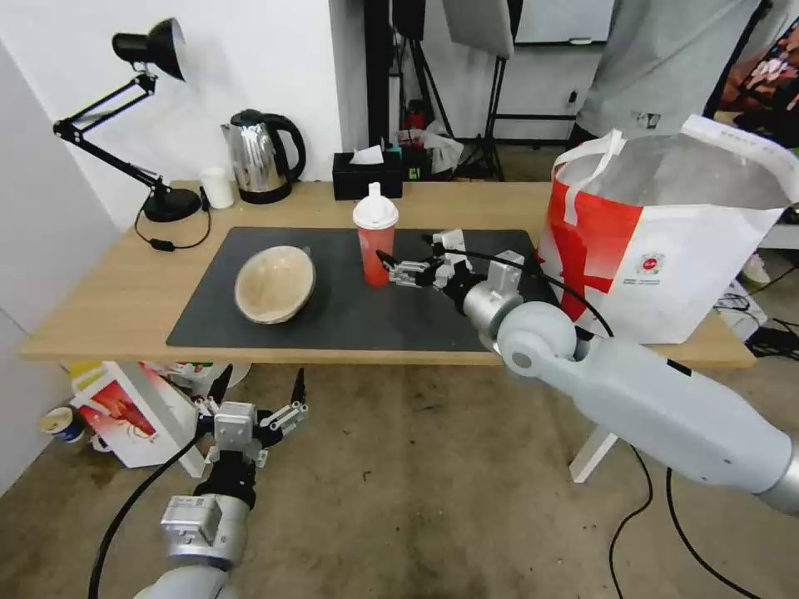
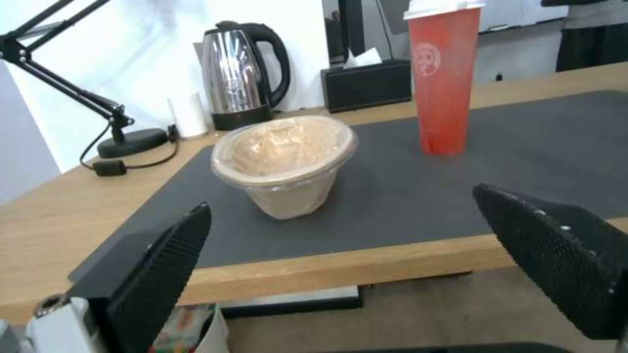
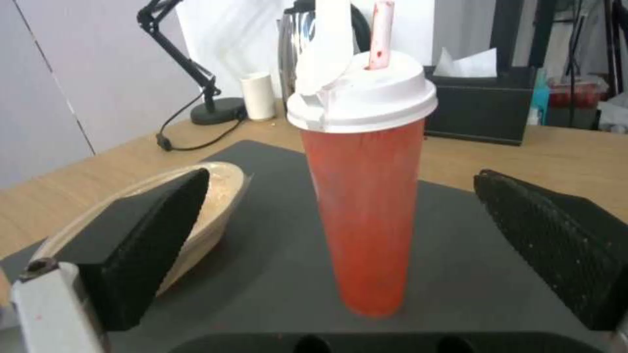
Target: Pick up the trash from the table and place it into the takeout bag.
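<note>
Reaching over the mat, the right gripper was spread wide beside the red cup, not yet pinching it. A bump could have tipped the tall cup. The left gripper hung spread in front of the table.

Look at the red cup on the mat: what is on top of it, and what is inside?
A white lid caps the cup; a pink-stained straw and a raised white flap stick up from it. A red drink shows through the translucent wall. The open right gripper brackets the cup.

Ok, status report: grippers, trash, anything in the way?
Right gripper open beside the red cup, not yet gripping. Left gripper open, in front of table edge. Beige bowl on the mat. Takeout bag open; path clear.
</note>
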Tool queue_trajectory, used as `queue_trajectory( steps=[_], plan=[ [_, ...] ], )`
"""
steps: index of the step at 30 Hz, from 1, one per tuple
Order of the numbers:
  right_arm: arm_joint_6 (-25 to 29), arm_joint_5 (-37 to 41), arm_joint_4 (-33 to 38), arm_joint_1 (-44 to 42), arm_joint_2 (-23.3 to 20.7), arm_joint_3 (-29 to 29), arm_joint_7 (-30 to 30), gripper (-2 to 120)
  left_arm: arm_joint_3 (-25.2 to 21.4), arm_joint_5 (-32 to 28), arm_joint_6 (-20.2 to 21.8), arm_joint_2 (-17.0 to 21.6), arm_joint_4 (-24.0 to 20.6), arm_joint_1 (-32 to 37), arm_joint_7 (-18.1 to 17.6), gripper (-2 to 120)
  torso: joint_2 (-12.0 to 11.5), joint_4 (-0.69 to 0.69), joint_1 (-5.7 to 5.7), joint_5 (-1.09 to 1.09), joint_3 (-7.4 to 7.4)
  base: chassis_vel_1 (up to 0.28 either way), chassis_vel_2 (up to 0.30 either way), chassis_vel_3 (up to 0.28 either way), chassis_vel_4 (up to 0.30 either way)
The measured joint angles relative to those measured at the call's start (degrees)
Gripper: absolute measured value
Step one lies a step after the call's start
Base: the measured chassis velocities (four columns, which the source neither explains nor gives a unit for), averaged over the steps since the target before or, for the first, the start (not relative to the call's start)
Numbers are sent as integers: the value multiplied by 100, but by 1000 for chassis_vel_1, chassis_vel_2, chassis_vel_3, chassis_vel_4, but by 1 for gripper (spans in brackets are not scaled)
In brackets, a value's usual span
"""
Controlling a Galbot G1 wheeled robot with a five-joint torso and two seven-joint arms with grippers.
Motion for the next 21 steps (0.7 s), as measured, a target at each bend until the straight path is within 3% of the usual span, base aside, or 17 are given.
queue_trajectory(
  steps=[21],
  plan=[
    [14,73,-673,174,428,-182,-165,100,0,0,0,0,0,0,0,100,1,0,0,0,0,0,0,0,0]
  ],
)
